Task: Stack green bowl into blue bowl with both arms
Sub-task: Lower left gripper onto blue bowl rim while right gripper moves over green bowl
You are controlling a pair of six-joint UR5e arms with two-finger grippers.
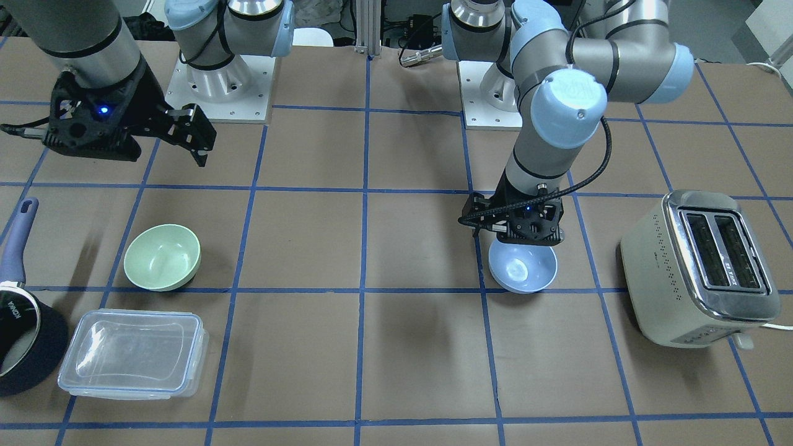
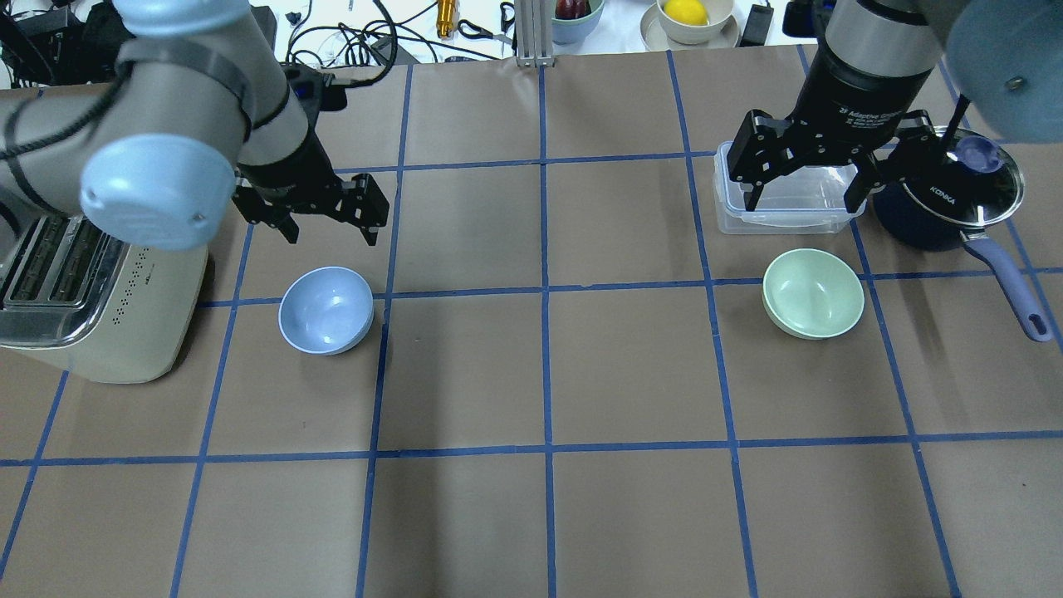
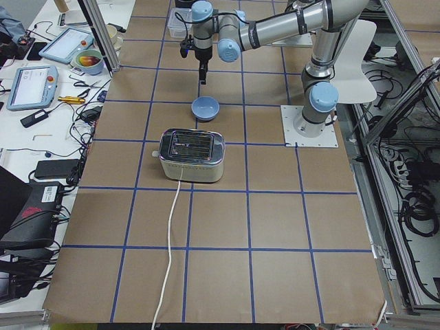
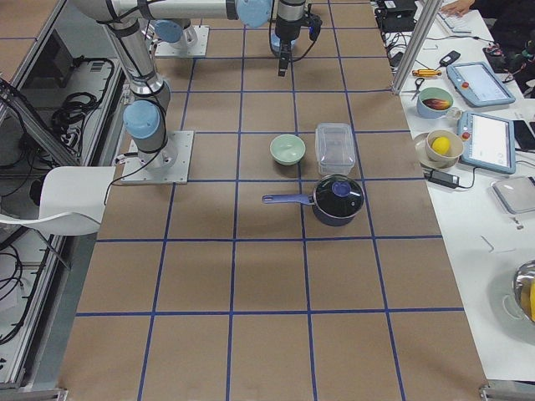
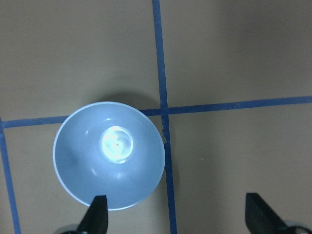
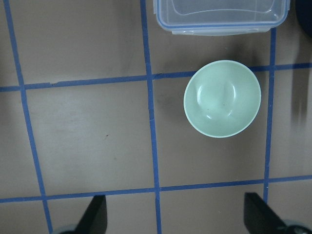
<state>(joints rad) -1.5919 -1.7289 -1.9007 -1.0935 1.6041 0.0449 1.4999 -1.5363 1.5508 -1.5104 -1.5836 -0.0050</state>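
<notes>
The blue bowl (image 2: pixel 325 310) stands upright on the table's left part. My left gripper (image 2: pixel 330 237) hovers open and empty high above its right rim. In the left wrist view the blue bowl (image 5: pixel 109 153) lies by one fingertip (image 5: pixel 97 217). The green bowl (image 2: pixel 814 293) stands upright on the right part. My right gripper (image 2: pixel 803 199) hangs open and empty higher up, to the near left of the green bowl. In the right wrist view the green bowl (image 6: pixel 222 97) lies well ahead of the fingertips (image 6: pixel 95 217). The front view shows both bowls (image 1: pixel 162 257) (image 1: pixel 522 267).
A cream toaster (image 2: pixel 83 291) stands close to the left of the blue bowl. A clear rectangular container (image 2: pixel 789 218) and a dark navy saucepan (image 2: pixel 947 208) with a lid and long handle stand just beyond and right of the green bowl.
</notes>
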